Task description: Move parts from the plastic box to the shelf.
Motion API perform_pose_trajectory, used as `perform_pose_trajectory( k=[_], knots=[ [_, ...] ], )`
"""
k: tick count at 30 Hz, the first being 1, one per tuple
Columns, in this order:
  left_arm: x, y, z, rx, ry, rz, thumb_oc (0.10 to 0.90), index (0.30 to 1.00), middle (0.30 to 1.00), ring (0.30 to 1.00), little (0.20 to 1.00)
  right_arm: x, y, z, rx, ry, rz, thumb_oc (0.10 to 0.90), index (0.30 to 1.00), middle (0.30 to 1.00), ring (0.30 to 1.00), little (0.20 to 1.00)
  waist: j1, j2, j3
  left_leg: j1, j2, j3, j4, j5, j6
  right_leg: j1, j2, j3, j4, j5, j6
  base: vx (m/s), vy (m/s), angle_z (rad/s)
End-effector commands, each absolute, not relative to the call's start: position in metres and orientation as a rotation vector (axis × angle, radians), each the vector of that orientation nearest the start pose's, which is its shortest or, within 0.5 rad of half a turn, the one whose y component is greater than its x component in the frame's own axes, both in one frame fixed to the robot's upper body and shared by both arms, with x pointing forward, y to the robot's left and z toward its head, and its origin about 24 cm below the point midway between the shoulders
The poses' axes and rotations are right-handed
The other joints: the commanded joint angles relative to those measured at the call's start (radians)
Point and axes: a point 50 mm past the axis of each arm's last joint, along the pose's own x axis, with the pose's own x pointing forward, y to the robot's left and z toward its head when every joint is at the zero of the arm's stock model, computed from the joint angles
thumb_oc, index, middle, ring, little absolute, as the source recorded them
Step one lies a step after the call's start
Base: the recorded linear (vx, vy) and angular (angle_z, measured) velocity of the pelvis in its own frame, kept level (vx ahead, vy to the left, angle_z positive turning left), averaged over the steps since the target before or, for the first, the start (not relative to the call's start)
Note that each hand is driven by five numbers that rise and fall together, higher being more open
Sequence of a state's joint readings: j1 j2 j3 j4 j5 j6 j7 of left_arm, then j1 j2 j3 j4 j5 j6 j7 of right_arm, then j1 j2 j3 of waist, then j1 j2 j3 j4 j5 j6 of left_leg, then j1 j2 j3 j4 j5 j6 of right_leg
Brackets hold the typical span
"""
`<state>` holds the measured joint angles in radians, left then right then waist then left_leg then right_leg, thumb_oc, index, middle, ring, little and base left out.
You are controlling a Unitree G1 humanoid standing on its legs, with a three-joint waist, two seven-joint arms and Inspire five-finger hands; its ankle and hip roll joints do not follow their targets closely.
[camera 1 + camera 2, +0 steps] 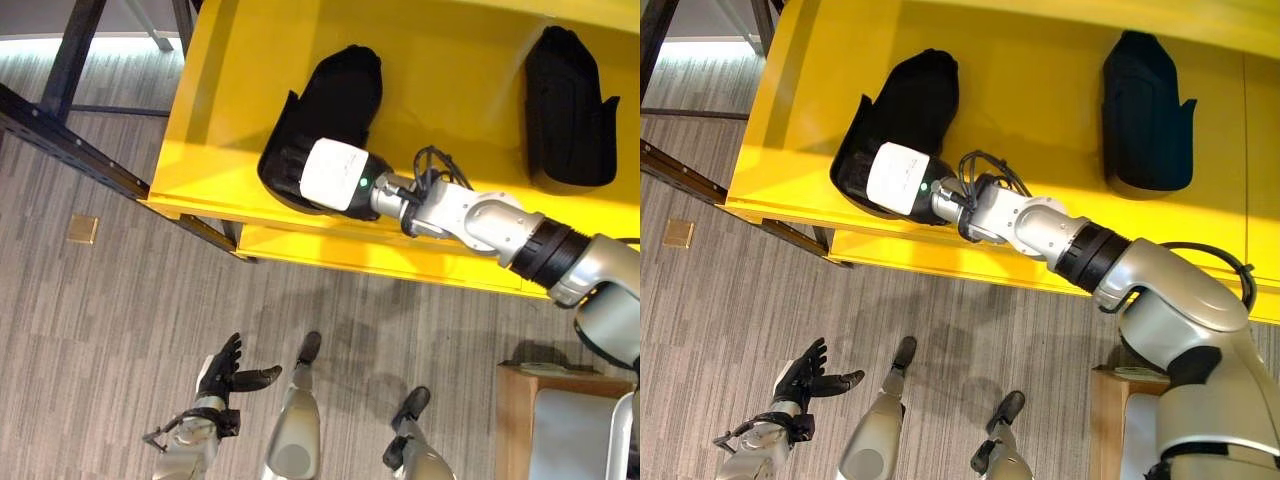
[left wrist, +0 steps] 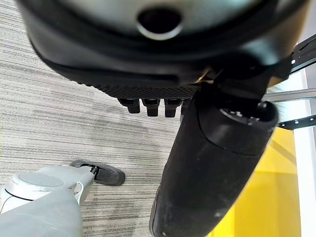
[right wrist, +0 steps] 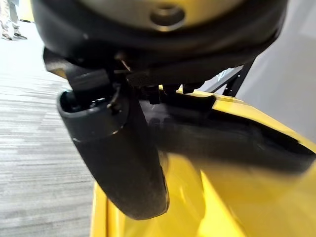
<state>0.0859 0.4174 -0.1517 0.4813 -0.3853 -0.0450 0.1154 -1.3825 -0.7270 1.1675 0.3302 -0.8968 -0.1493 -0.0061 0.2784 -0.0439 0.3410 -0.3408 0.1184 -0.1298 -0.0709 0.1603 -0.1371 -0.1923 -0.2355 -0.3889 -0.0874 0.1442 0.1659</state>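
A black part lies on the yellow shelf in the upper middle of the left eye frame, its wide open end toward the shelf's front edge; the right robot hand is at that open end, touching the part, with a white cover on its back facing up; its fingers are tucked against or into the part, so I cannot tell whether they grip it; in the right wrist view a dark thumb stands in front of the yellow surface with the part's dark bulk behind it.

A second black part lies on the same shelf at the upper right of the frame, well apart from the first, with nothing touching it; both rest on the shelf's flat yellow floor, inside its raised front lip.

The left robot hand hangs low at the lower left of the frame above the grey striped floor, fingers spread and relaxed, thumb out to the side, holding nothing.

At the lower right corner stands a wooden-edged counter bearing a pale grey box, cut off by the frame; what it holds cannot be seen.
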Motion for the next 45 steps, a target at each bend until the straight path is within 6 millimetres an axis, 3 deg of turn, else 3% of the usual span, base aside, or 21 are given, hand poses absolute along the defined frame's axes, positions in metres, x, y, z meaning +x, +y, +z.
perform_pose_trajectory(
  k=[1,14,29,45],
  knots=[
    [0.195,0.268,-0.046,0.2,0.467,0.156,0.9,1.0,1.0,1.0,1.0,0.346,-0.052,0.29,-2.253,-1.117,0.325,0.9,1.0,1.0,1.0,1.0,-0.005,-0.027,-0.012,0.038,0.015,0.034,-0.016,-0.021,0.03,0.045,-0.042,0.004,0.01,0.022,0.022,0.0,0.0,0.0],
    [0.194,0.271,-0.048,0.204,0.479,0.164,0.9,1.0,1.0,1.0,1.0,0.347,-0.088,0.305,-2.325,-1.032,0.244,0.9,1.0,1.0,1.0,1.0,-0.034,-0.047,-0.03,0.064,0.021,0.051,-0.016,-0.027,0.026,0.056,-0.036,0.018,0.009,0.02,0.02,-0.01,-0.001,-0.03],
    [0.193,0.27,-0.051,0.207,0.492,0.158,0.9,1.0,1.0,1.0,1.0,0.342,-0.101,0.29,-2.354,-0.99,0.329,0.9,1.0,1.0,1.0,1.0,-0.056,-0.065,-0.053,0.093,0.022,0.064,-0.016,-0.04,0.028,0.077,-0.035,0.03,0.007,0.018,0.02,0.0,0.001,-0.02],
    [0.197,0.267,-0.047,0.181,0.467,0.173,0.9,1.0,1.0,1.0,1.0,0.323,-0.117,0.298,-2.219,-1.047,0.227,0.9,1.0,1.0,1.0,1.0,-0.091,-0.07,-0.108,0.141,0.017,0.076,-0.016,-0.052,0.028,0.121,-0.037,0.041,0.001,0.021,0.023,0.0,0.004,-0.02]
  ],
)
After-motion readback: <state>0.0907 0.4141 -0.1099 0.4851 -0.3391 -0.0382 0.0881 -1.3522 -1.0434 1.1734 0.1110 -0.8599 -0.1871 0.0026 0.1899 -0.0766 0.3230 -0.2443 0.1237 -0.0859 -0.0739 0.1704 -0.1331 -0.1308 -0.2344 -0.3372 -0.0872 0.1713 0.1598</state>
